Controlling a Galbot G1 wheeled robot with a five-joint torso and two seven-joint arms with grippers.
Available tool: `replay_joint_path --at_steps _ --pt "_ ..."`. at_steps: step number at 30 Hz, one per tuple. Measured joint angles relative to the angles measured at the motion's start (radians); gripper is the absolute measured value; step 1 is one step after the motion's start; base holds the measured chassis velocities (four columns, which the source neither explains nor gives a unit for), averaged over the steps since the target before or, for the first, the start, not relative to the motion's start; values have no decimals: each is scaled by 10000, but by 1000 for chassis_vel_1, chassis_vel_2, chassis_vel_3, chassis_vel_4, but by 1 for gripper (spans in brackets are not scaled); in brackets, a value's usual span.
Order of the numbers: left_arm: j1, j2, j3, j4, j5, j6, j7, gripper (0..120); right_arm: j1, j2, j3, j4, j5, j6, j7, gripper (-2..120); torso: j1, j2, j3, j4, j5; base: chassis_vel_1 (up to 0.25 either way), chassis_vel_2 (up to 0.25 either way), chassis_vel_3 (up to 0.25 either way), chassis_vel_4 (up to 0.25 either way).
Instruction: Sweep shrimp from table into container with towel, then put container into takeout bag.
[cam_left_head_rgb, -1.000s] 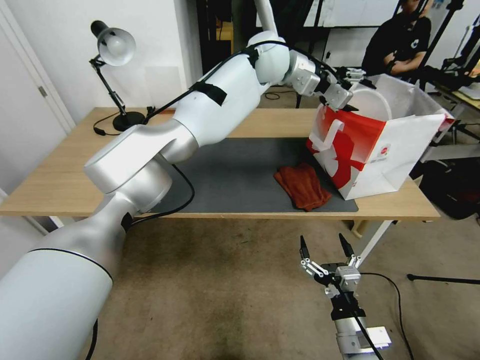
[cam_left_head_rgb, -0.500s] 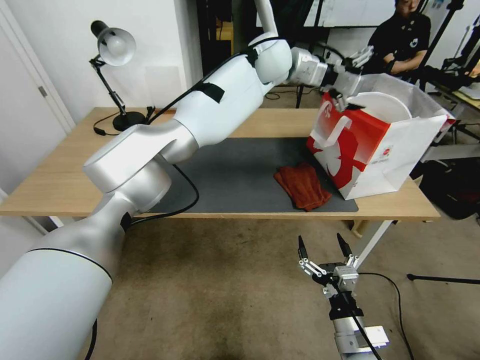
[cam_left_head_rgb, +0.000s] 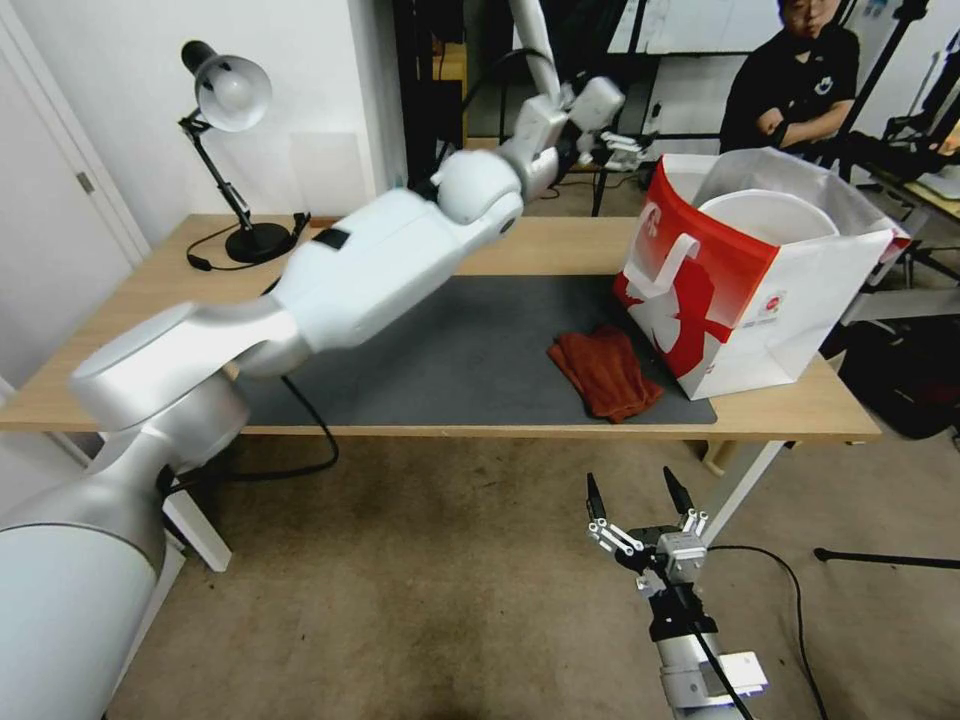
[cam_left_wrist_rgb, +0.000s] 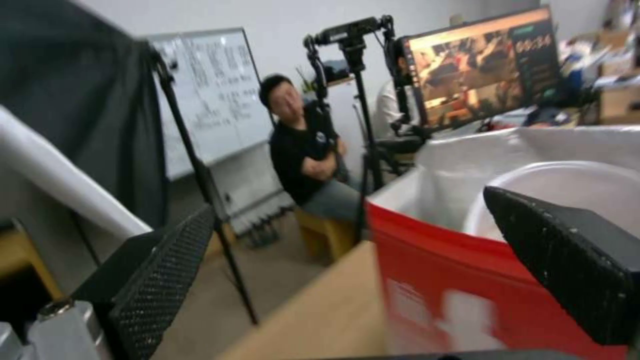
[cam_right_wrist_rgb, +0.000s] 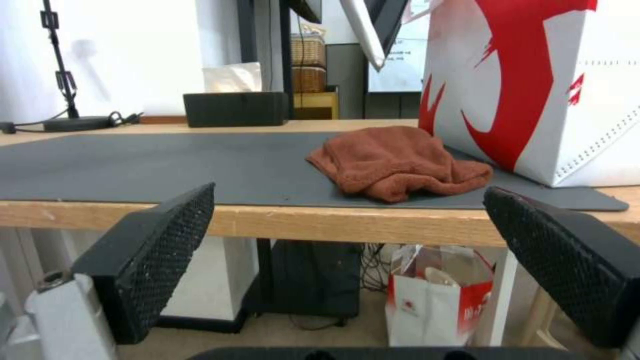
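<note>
one takeout bag (cam_left_head_rgb: 745, 300), one container (cam_left_head_rgb: 765, 215), one towel (cam_left_head_rgb: 605, 370), one lamp (cam_left_head_rgb: 228, 150), two tools.

desk lamp (cam_left_head_rgb: 232, 95) | rust towel (cam_left_head_rgb: 604, 371) on grey mat (cam_left_head_rgb: 470, 350) | black box (cam_right_wrist_rgb: 235, 109)

mat centre and left half: bare, open passage on the table (cam_left_head_rgb: 120, 370)
right end: takeout bag (cam_left_head_rgb: 745, 300) blocks it; container (cam_left_head_rgb: 770, 215) fills its mouth
front edge, right of centre: crumpled towel (cam_left_head_rgb: 605, 370) beside the bag
back left corner: desk lamp (cam_left_head_rgb: 228, 150)
below front edge: open floor
</note>
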Motion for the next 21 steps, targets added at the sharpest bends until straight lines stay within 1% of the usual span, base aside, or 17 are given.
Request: replay_joint_path --at_steps 1,2,4,7,8,10,11,12,13,14,15,16,17,18,19,20,21 --pt "198 157 -72 -385 -381 128 -173 100 10 -3 -19 1 -4 -5 0 100 0 0 0 -1 0 0 0 0 0" --pt "306 225 -109 -563 -516 164 -261 100 16 -3 -24 1 -5 -7 1 100 0 0 0 -1 0 0 0 0 0" --pt "397 281 -138 -710 -600 189 -331 100 22 -5 -30 2 -5 -9 1 100 1 0 0 0 0 0 0 0 0" --pt "973 614 -335 -1533 -866 214 -632 100 52 -4 -64 12 -12 -31 3 100 1 0 0 -1 -1 0 0 0 0" --pt "973 614 -335 -1533 -866 214 -632 100 52 -4 -64 12 -12 -31 3 100 1 0 0 -1 -1 0 0 0 0" --pt "1790 1104 -593 -2622 -1057 194 -1106 100 68 -3 -91 40 -20 -58 6 100 0 0 0 -1 0 0 0 0 0" --pt "1949 1208 -660 -2825 -1080 192 -1245 100 66 -4 -94 48 -21 -64 6 100 0 1 0 -2 -2 0 0 0 0" --pt "2318 1439 -813 -3239 -1088 177 -1518 100 69 -5 -95 67 -22 -76 8 100 0 0 -1 1 -1 0 0 0 0" --pt "2318 1439 -813 -3239 -1088 177 -1518 100 69 -5 -95 67 -22 -76 8 100 0 0 -1 1 -1 0 0 0 0" --pt "2790 1747 -1042 -3715 -1030 152 -1799 100 71 -4 -97 86 -28 -85 10 100 0 0 0 -2 0 0 0 0 0" --pt "2968 1870 -1128 -3879 -995 148 -1891 100 70 -4 -97 99 -30 -93 12 100 0 0 0 -2 -1 0 0 0 0" --pt "3595 2276 -1446 -4419 -836 130 -2172 100 71 -1 -97 139 -43 -121 16 100 0 0 0 2 -2 0 0 0 0" --pt "3595 2276 -1446 -4419 -836 130 -2172 100 71 -1 -97 139 -43 -121 16 100 0 0 0 2 -2 0 0 0 0" --pt "4350 2700 -1810 -4983 -610 117 -2401 100 70 3 -99 180 -62 -140 19 100 -1 1 -1 3 -2 0 0 0 0" --pt "5245 3157 -2260 -5507 -246 57 -2551 100 62 14 -87 231 -76 -167 28 100 0 0 -1 1 -2 0 0 0 0" --pt "6004 3445 -2642 -5879 93 -34 -2608 100 65 16 -65 251 -86 -179 30 100 -1 1 -1 2 -1 0 0 0 0" --pt "6004 3445 -2642 -5879 93 -34 -2608 100 65 16 -65 251 -86 -179 30 100 -1 1 -1 2 -1 0 0 0 0"
